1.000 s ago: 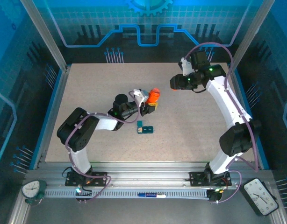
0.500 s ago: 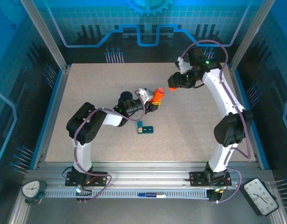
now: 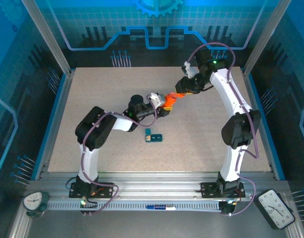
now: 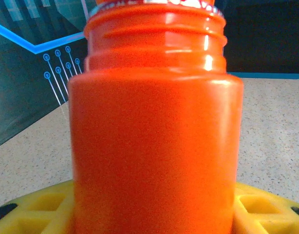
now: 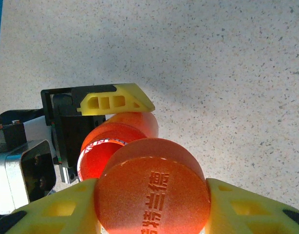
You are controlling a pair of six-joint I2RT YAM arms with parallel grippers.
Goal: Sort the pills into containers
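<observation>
While the containers (image 3: 153,136) lie flat on the table (image 3: 92,89), just nearer than the left wrist, the top view has the left gripper (image 3: 162,109) clamped on the orange bottle (image 3: 168,100), which tilts toward the right gripper (image 3: 180,94). Left wrist: bottle body seated between yellow pads (image 4: 32,207), neck threads bare. Right wrist: jaws closed on the cap (image 5: 152,190), held just off the open mouth. I'd judge the containers light, rigid, slick and likely to skid. Pinch across the narrow width, or pin them before pouring.

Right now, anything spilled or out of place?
Nothing stands out. The orange bottle is uncapped in the left fingers, its cap in the right fingers, as the job needs; the containers lie flat on the table.
</observation>
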